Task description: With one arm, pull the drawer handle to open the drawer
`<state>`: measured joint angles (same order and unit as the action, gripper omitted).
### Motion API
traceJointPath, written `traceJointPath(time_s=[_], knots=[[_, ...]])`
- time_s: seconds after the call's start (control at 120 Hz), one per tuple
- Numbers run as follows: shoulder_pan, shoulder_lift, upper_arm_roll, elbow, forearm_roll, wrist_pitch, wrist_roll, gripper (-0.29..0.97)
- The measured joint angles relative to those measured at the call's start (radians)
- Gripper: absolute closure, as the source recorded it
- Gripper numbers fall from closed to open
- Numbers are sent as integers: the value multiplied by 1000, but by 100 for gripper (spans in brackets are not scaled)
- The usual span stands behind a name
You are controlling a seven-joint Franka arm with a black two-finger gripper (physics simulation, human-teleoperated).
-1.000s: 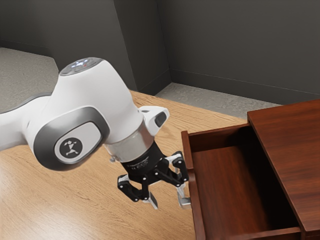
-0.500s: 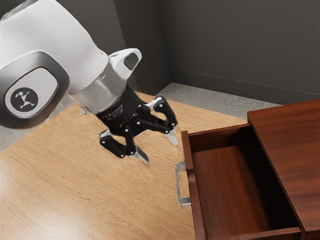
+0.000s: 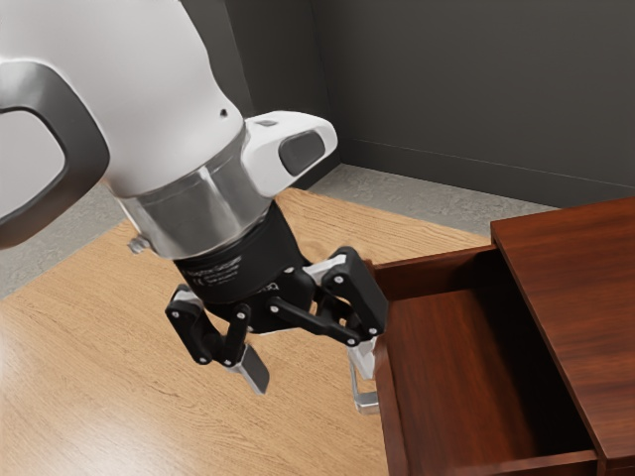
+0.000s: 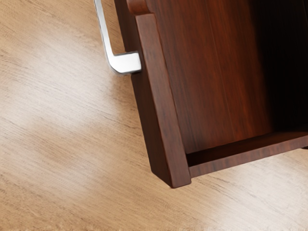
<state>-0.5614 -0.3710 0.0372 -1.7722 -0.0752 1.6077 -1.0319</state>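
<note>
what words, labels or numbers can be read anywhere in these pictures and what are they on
Small white lettering on the body of the black two-finger gripper: too small and blurred to read.
Dark brown wooden drawer: no text.
Bent silver metal handle: no text.
Light wooden table: no text.

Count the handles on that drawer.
1: a metal handle on the open drawer's front, next to the open gripper, which partly covers it in the exterior view.
</note>
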Motion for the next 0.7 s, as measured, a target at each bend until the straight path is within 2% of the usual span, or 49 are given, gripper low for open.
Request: traceJointPath(time_s=[0.7], knots=[[0, 0, 0, 0, 2, -54, 19, 0]])
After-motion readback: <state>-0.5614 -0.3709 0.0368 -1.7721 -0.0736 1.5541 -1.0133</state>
